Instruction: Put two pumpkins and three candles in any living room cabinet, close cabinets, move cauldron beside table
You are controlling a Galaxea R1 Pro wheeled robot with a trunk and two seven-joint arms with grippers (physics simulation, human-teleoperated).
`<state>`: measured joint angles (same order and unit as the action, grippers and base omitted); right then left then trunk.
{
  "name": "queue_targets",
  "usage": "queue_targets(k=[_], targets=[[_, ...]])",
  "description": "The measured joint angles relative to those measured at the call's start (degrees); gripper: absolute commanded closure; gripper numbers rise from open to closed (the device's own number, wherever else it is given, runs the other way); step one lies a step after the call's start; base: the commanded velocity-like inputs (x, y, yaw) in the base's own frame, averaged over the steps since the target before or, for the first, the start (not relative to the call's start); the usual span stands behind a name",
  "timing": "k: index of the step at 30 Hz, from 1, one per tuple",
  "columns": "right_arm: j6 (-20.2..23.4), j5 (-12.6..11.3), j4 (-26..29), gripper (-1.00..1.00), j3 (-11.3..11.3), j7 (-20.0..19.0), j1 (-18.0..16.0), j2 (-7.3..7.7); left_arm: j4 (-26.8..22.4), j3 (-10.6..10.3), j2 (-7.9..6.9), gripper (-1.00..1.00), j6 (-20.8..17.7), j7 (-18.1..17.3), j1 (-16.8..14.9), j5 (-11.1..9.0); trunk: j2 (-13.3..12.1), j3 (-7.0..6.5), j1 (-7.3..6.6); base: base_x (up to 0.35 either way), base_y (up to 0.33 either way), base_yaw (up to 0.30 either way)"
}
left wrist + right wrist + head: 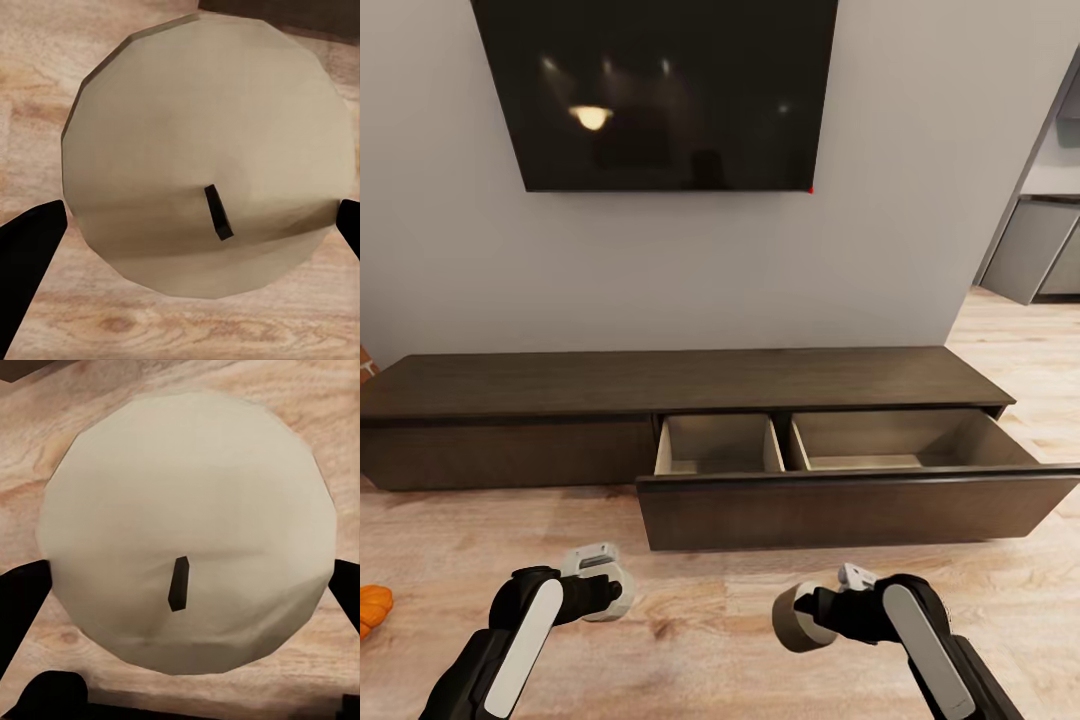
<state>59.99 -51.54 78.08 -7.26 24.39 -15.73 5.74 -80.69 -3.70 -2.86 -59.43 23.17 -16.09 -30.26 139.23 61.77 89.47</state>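
Note:
Each gripper holds a grey-beige candle low over the wood floor in front of the cabinet. My left gripper is shut on one candle; the left wrist view shows its flat top and black wick between the dark fingers. My right gripper is shut on another candle, whose top sits between the fingers. The cabinet's right-hand drawer is pulled out, with two empty pale compartments. One orange pumpkin lies on the floor at the far left edge.
A black TV hangs on the grey wall above the cabinet. At the right, a doorway opens onto grey kitchen units. A bit of brick shows at the left edge. Bare wood floor lies between my arms and the drawer.

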Motion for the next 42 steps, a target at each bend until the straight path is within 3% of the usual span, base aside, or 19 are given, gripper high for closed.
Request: queue_targets(k=[2, 6, 24, 27, 34, 42], targets=[[-0.05, -0.35, 0.16, 1.0, -1.34, 0.55, -0.01, -0.29, 0.0, 0.0, 0.01, 1.0, -0.03, -0.01, 0.0, -0.04, -0.8, -0.36, -0.44, 0.0, 0.0, 0.0], [-0.01, 0.0, 0.32, 1.0, -1.98, 0.82, -0.01, -0.42, 0.0, 0.08, -0.03, 1.0, -0.07, 0.0, 0.0, 0.0, -2.41, -1.08, -1.32, 0.0, 0.0, 0.0], [0.01, 0.24, -0.1, 1.0, -2.68, 1.01, -0.05, -0.38, 1.02, 0.16, -0.04, 1.0, -0.56, 0.18, 0.01, -0.17, -9.63, -3.19, -5.27, 0.0, 0.0, 0.0], [0.01, 0.27, -0.29, 1.0, -3.34, 2.56, -0.01, -0.4, 4.09, 0.25, -0.05, 1.0, -0.57, 0.25, 0.03, -0.16, -10.83, -3.43, -5.92, 0.0, 0.0, 0.0], [-0.13, 0.61, -1.6, 1.0, -3.64, 12.01, 0.28, -0.44, 11.19, 0.25, -0.07, 1.0, -0.46, 0.31, -0.31, -0.09, -13.64, -4.03, -7.46, 0.0, 0.0, 0.0], [-0.96, 0.56, -7.95, 1.0, -3.61, 13.9, 1.24, -0.83, 17.94, 0.46, -0.07, 1.0, 0.27, 0.6, -0.36, 0.18, -16.85, -4.93, -9.22, 0.0, 0.0, 0.0]])
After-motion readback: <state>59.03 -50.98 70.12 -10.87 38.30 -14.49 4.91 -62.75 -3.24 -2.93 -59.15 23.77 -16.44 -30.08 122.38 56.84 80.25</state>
